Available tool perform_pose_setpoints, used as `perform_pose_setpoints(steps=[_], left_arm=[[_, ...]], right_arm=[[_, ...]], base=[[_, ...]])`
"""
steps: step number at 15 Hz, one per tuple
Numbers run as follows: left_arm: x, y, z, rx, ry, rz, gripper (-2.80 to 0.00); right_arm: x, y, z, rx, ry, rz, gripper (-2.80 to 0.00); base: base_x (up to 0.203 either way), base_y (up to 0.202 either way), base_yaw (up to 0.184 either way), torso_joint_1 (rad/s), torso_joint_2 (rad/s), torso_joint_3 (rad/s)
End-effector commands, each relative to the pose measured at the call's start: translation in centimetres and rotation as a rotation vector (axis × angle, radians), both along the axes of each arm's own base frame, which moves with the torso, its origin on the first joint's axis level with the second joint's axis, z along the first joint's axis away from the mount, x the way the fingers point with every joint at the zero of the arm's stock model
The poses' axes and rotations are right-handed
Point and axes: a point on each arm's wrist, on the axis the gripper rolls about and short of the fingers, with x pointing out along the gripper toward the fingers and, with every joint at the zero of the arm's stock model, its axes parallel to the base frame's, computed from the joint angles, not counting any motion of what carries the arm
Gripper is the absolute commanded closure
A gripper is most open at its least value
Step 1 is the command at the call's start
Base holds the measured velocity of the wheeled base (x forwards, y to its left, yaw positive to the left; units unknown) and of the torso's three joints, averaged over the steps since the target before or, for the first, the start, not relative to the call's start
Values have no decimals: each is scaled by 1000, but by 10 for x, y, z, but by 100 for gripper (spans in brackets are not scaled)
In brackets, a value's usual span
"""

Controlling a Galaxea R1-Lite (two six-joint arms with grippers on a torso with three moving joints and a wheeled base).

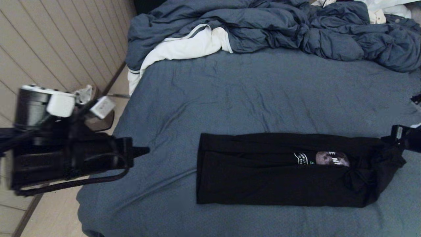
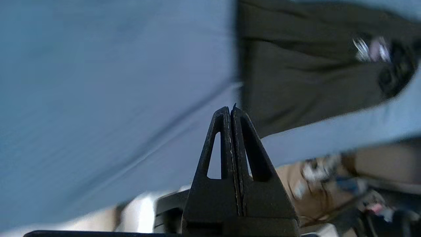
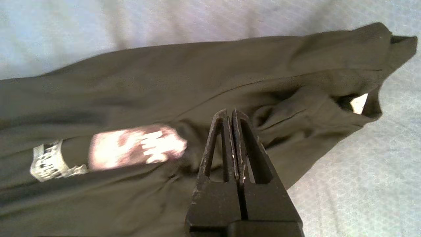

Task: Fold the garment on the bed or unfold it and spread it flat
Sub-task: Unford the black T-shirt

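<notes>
The garment (image 1: 263,171), a black T-shirt, lies on the bed (image 1: 246,98) folded into a long strip running left to right. Only a slice of its moon print and white lettering (image 1: 324,158) shows. Its right end is bunched and wrinkled. My right gripper (image 1: 391,136) hovers at that bunched end, shut with nothing between its fingers; in the right wrist view this gripper (image 3: 229,113) sits just above the garment (image 3: 164,82). My left gripper (image 1: 144,151) is shut and empty, at the bed's left edge, well left of the shirt. The left wrist view shows that gripper (image 2: 230,110) pointing toward the garment (image 2: 312,82).
A rumpled blue-grey duvet (image 1: 279,29) is heaped along the far side of the bed. A white cloth with grey trim (image 1: 184,46) hangs over the far left corner. Tan floor (image 1: 59,214) and a panelled wall (image 1: 49,39) lie to the left.
</notes>
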Motion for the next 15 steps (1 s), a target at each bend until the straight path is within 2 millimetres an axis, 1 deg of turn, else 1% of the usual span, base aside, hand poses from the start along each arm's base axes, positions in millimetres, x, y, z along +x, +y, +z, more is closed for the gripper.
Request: perform_pose_setpoints(steps=[1, 3, 5, 8, 11, 13, 14, 15], left_arm=[[34, -59, -36, 24, 87, -83, 0], [46, -90, -40, -26, 73, -103, 0], [52, -106, -47, -34, 84, -118, 0], [59, -115, -60, -26, 105, -120, 0], [65, -123, -74, -21, 118, -122, 0], [70, -127, -78, -28, 107, -120, 0], [71, -127, -77, -33, 100, -120, 0], [71, -127, -77, -35, 97, -120, 0]], right_arm=[[14, -8, -14, 14, 43, -8, 0], [16, -11, -14, 1, 27, -14, 0], [21, -15, -16, -8, 21, -15, 0], [27, -19, -27, -29, 57, -23, 0], [27, -20, -40, -28, 98, -14, 0], [22, -21, -43, -29, 111, -23, 0], [16, -24, -45, -34, 124, -29, 0], [10, -23, -44, -43, 126, -33, 0]], base=[[0, 0, 0, 0, 0, 0], [0, 0, 0, 0, 0, 0], [0, 0, 0, 0, 0, 0], [0, 0, 0, 0, 0, 0], [0, 0, 0, 0, 0, 0], [0, 0, 0, 0, 0, 0], [0, 0, 0, 0, 0, 0], [0, 0, 0, 0, 0, 0]])
